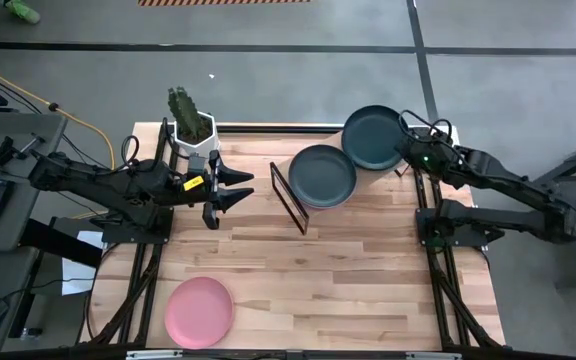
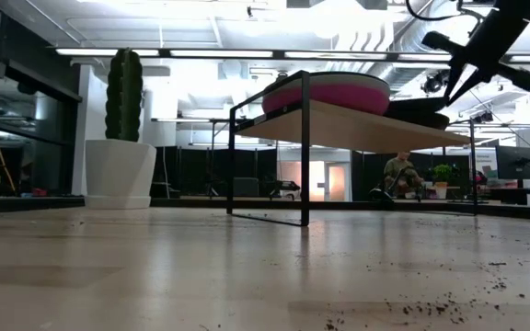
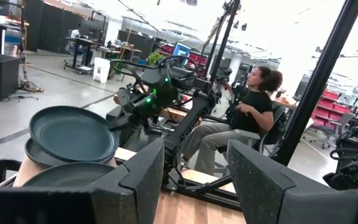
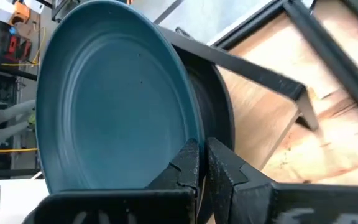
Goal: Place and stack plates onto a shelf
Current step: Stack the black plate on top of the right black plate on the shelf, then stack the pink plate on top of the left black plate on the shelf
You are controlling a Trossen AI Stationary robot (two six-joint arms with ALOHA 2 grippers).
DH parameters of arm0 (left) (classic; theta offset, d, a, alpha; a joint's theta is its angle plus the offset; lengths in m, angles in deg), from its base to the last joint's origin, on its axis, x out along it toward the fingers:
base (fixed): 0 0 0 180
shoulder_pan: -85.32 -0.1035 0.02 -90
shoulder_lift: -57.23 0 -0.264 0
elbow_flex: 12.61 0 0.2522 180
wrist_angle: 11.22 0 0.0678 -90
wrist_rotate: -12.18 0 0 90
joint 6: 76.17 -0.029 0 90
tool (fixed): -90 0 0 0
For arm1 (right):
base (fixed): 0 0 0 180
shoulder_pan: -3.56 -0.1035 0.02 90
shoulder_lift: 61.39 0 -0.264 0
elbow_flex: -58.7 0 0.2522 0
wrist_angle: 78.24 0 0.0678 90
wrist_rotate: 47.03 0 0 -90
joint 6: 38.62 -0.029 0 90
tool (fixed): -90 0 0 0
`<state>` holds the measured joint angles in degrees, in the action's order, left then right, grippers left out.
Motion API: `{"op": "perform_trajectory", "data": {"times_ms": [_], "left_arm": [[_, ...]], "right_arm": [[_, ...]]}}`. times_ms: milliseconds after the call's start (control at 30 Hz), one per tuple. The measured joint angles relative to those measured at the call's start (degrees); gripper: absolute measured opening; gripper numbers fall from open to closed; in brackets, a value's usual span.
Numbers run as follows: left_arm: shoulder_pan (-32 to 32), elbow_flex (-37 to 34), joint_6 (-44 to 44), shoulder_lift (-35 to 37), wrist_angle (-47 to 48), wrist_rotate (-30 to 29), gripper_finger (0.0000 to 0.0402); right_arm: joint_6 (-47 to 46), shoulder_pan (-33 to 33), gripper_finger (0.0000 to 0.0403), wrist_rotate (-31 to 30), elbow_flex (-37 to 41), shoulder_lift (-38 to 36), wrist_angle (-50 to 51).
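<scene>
My right gripper (image 4: pixel 202 163) is shut on a dark green plate (image 1: pixel 373 137) over the far right part of the shelf (image 2: pixel 357 127). Below it in the right wrist view lies a second dark plate (image 4: pixel 221 118). A third dark plate (image 1: pixel 322 176) rests flat on the shelf's left part, with a magenta plate (image 2: pixel 329 95) showing under it in the low view. A light pink plate (image 1: pixel 199 311) lies flat on the table near its near edge. My left gripper (image 1: pixel 230 190) hangs open left of the shelf, beside the cactus pot (image 1: pixel 192 135), touching nothing. My right gripper pinches the dark green plate's rim (image 4: pixel 185 140) on the side toward the table's right, one finger (image 4: pixel 188 167) over the inner face and one (image 4: pixel 222 169) under it. The fingers come slanting down from the right. The plate is lifted and tilted above the lower dark plate.
The shelf's black wire frame (image 1: pixel 290 196) stands between my two grippers. The white pot with the cactus sits at the table's far left. Bare wood tabletop (image 1: pixel 348 290) spreads across the near half. A seated person (image 3: pixel 247 115) shows in the room beyond the table.
</scene>
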<state>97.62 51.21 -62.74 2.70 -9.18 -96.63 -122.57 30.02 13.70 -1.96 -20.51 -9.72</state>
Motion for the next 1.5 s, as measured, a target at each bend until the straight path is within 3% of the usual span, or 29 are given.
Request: {"op": "perform_trajectory", "data": {"times_ms": [400,800,1067,1300,1500], "left_arm": [[0.0,0.0,-0.1,0.0,0.0,0.0,0.0168],[0.0,0.0,-0.1,0.0,0.1,-1.2,0.0168],[0.0,0.0,-0.1,0.0,0.1,-1.3,0.0168],[0.0,0.0,-0.1,0.0,0.1,-1.3,0.0168],[0.0,0.0,-0.1,0.0,0.1,-1.3,0.0168]], "right_arm": [[0.4,3.4,0.0011,4.3,0.6,1.4,-0.7],[4.2,3.7,0.0151,3.8,0.2,1.4,-0.7],[19.0,4.7,0.0205,3.2,-5.8,1.4,-0.6],[26.2,4.2,0.0179,3.7,-6.9,1.4,-1.6],[37.7,-3.6,0.0076,11.9,-6.5,1.1,-15.6]]}}
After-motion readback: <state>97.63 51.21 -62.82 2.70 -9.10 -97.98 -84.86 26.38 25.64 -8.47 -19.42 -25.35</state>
